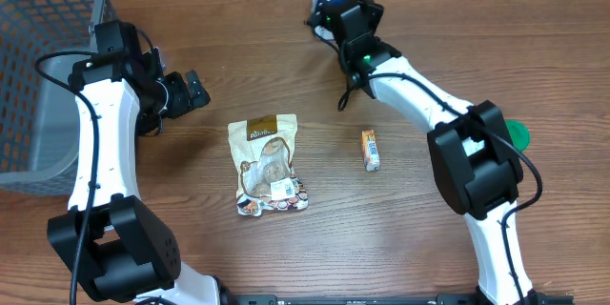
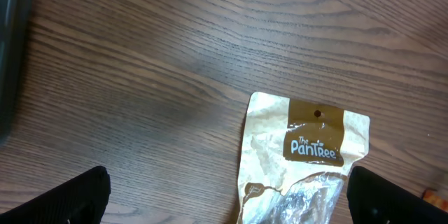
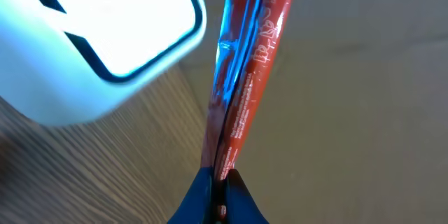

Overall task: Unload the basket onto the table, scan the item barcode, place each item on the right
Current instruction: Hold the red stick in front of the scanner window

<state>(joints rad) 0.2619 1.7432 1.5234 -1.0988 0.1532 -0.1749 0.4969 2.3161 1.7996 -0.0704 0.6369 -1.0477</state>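
Red packet [image 3: 245,77] is at the far edge of the table, pinched edge-on in the right gripper [image 3: 220,189], jaws clamped tight on its lower end. It stands just beside the white scanner [image 3: 105,28]; can't tell if they touch.

L to R across the overhead view:
- grey basket [image 1: 38,76] at the far-left edge, contents not visible.
- left gripper [image 1: 183,95] w/ jaws wide apart, holding nothing, hovering near the top of a snack pouch [image 1: 268,165] lying flat, label up.
- small orange carton [image 1: 370,150] lying mid-table, well apart from both arms.
- right arm reaching to the back edge w/ the packet.
- green disc [image 1: 518,133] partly hidden behind the right arm.

Step in hand, as I judge it: presenting the packet to the scanner. To do it well:
- Packet is thin and floppy, and right now the wrist cam sees a printed face at a slant. Prob needs a roll of the wrist so the barcode side faces the scanner window flat-on.
- A small striped label shows at the packet's top end; may be the code, too small to be sure.
- Keep the grip low so fingers don't cover the print, and hold steady, since the foil will glare.

Surface: wood-grain table [image 1: 429,248], matte, flat. Only a plain brown surface shows beyond it.
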